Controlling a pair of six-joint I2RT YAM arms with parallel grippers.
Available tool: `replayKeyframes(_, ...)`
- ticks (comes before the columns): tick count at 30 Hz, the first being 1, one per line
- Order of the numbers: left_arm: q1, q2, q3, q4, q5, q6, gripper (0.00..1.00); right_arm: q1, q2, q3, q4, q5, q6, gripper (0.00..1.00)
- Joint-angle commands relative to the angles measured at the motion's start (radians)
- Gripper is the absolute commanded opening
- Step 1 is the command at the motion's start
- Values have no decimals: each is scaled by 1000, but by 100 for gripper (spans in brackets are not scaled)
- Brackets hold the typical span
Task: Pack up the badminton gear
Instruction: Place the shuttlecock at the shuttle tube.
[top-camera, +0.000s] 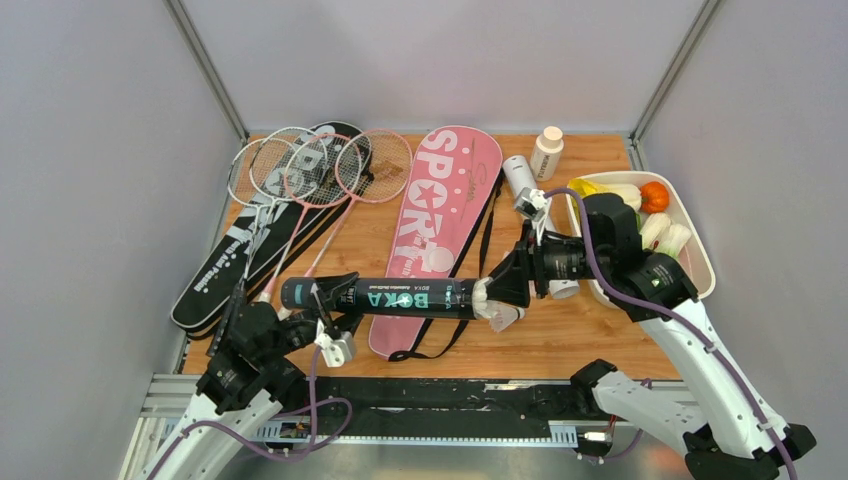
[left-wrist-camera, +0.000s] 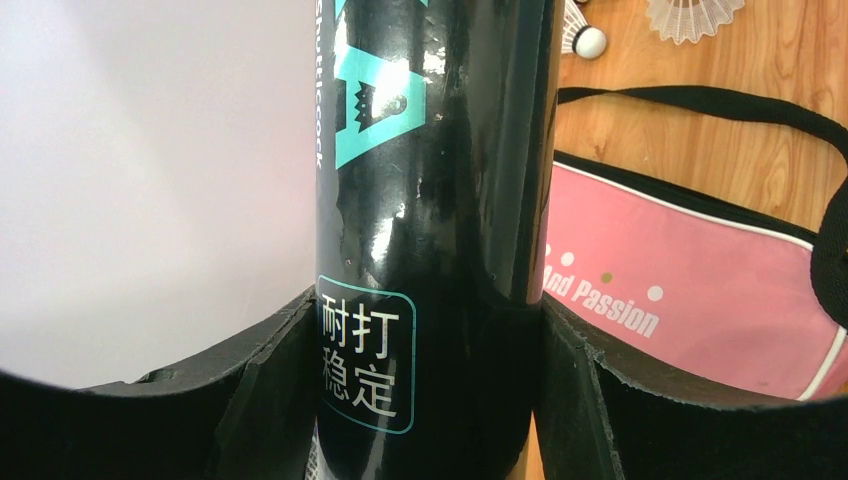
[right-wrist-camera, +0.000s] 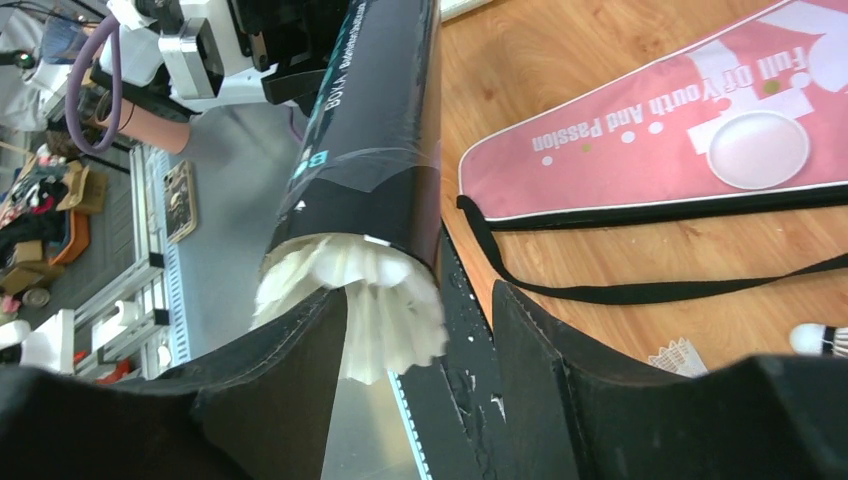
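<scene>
Unseen around the black tube (top-camera: 380, 296)
The left wrist view crops both its ends. The cork of the shuttlecock (right-wrist-camera: 390, 300) sits hidden in the tube's mouth, and whether the right gripper (right-wrist-camera: 420, 320) pinches the feathers is unclear. Beyond that mouth the right arm (top-camera: 640, 275) covers part of the white tube (top-camera: 519, 172).

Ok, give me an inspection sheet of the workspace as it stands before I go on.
Surface: wooden table, no damage seen.
Job's things: black tube held level between the hands, a shuttlecock sticking out of its right end; pink bag and black bag flat; rackets across the black bag; white tube beside the tray; loose shuttlecocks on the wood.
Clutter: bottle at the back; tray of toy vegetables at the right.
Hands: left hand shut on the black tube; right hand open, fingers either side of the shuttlecock.
Cables: purple cables along both arms; no snag seen.
Surroundings: grey walls on three sides.
</scene>
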Motion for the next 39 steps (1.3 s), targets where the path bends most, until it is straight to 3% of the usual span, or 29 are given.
replayKeyframes(1,-1,-23,-3,123,35,0,0,2,-41,24,33,84,44,58)
replayKeyframes(4,-2,-31,-6,131,32,-17,0,1,-48,33,35,113,55,54)
replayKeyframes(9,-1,-31,-7,141,30,-28,0,1,-46,64,40,143,55,32)
replayKeyframes(12,-2,-26,-3,144,30,-28,0,1,-47,70,43,141,62,32)
replayKeyframes(13,-1,-26,-2,144,30,-30,0,2,-48,68,50,141,67,27)
replayKeyframes(15,-2,-26,-3,146,30,-33,0,1,-57,53,83,131,84,6)
replayKeyframes(16,-1,-26,-8,147,30,-34,0,1,-62,40,112,119,101,0)
replayKeyframes(21,-2,-21,-14,179,17,-66,0,3,-81,-62,286,58,209,0)
replayKeyframes(32,-2,29,-9,213,7,-109,0,9,-105,-202,535,114,390,0)
replayKeyframes(39,-2,65,7,224,1,-126,0,40,-108,-248,579,190,409,0)
